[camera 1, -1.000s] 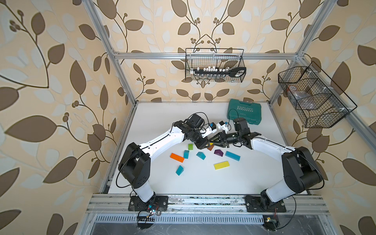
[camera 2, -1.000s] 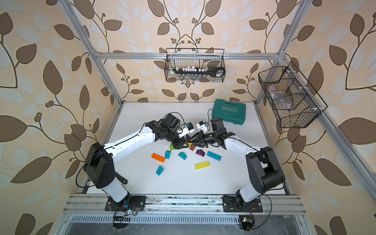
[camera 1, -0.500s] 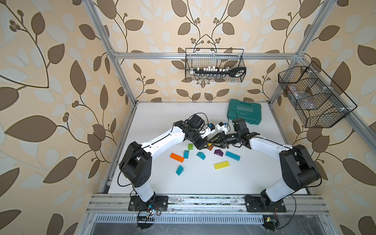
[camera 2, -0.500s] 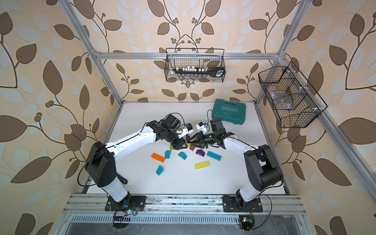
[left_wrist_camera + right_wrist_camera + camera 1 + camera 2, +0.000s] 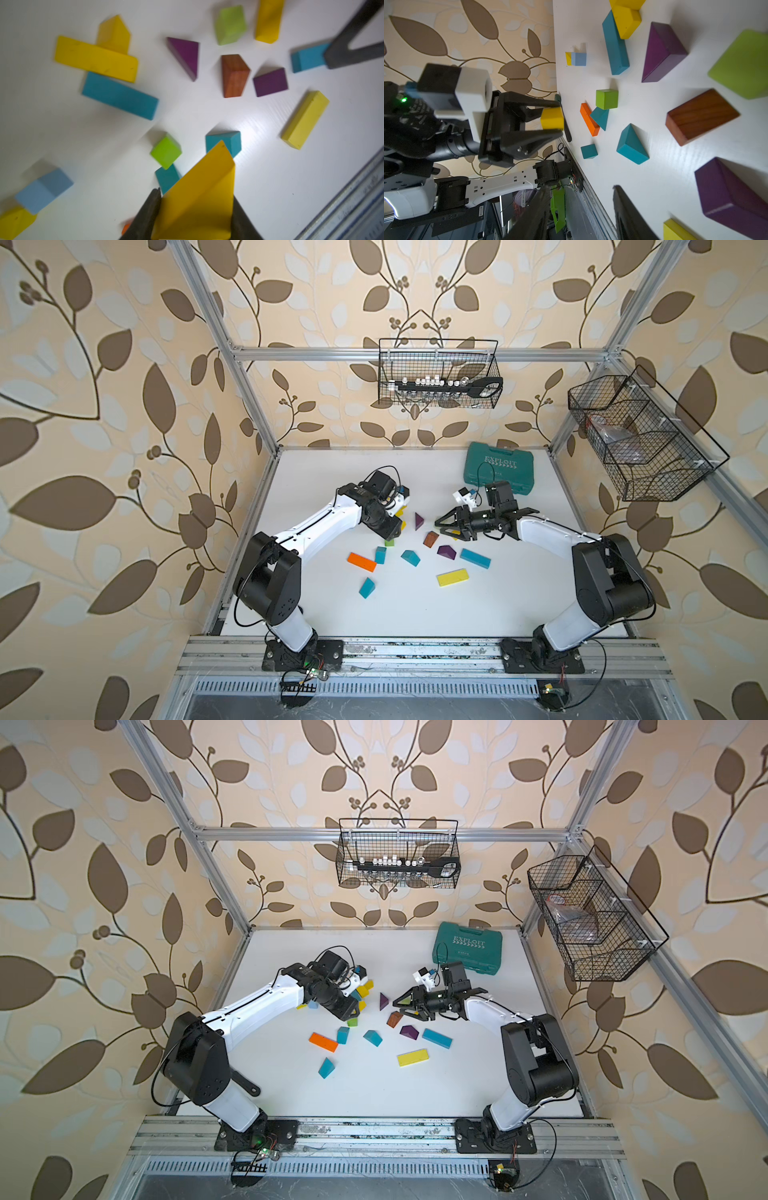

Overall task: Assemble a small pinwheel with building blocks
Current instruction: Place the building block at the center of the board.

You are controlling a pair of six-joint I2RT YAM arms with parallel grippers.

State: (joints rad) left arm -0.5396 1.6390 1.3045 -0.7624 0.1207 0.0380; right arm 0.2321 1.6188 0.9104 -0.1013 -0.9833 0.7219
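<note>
L arm reaches in toward the middle, forearm sloping up, wrist tipped down. Left gripper (image 5: 392,533) is clamped on a yellow wedge (image 5: 199,187), fingers tight on both sides. R arm comes in opposite, wrist about level. Right gripper (image 5: 444,526) points at its partner, jaws apart, nothing btwn.

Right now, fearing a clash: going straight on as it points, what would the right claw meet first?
Probably the yellow block held in the left claw, though depth is unclear; the upright purple wedge seems below that line.
</note>
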